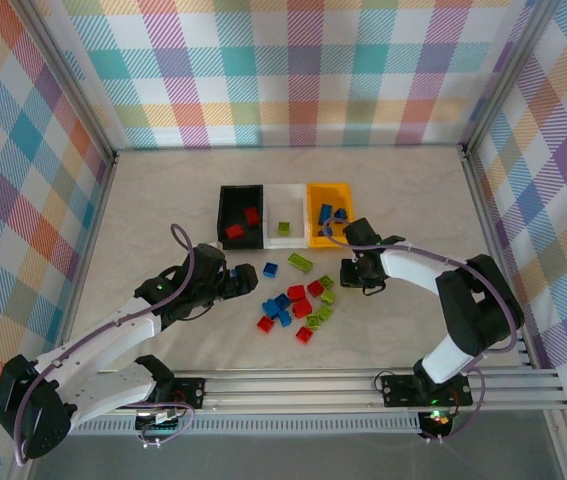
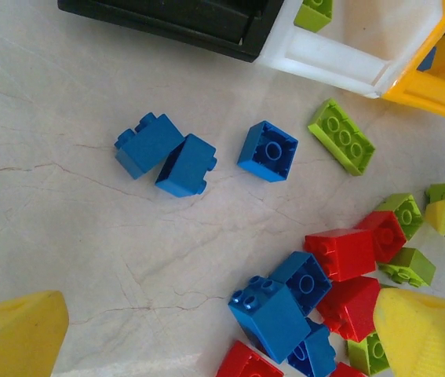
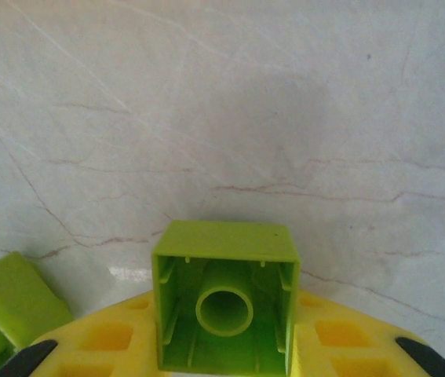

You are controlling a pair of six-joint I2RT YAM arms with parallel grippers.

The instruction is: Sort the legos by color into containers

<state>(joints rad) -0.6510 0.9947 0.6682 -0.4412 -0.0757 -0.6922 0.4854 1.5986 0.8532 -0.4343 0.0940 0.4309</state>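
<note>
One green lego is pinched in the right tool. Its hollow underside faces the lens and yellow fingers press on both its sides. The fingertips are cut off by the lower edge of the right wrist view. From above, the tool hides the lego. A second green one lies at the lower left of that wrist view, half out of frame.

The other loose legos are heaped just left of the right tool, at the centre of the top view. They are red, blue and green mixed, several overlapping so that their edges are hard to separate. Three blue and one long green lie apart, between the heap and the bins.

The black bin, white bin and orange bin stand side by side, touching. Red legos lie in the black one, one green in the white, and blue in the orange.

The left tool is spread wide with nothing between its fingers, just left of the heap. Its fingers are cropped at the bottom corners of the left wrist view, where the bins are cut off along the top.

The desk is bare at the left, at the right and behind the bins, up to the plaid walls. A rail runs along the lower edge.
</note>
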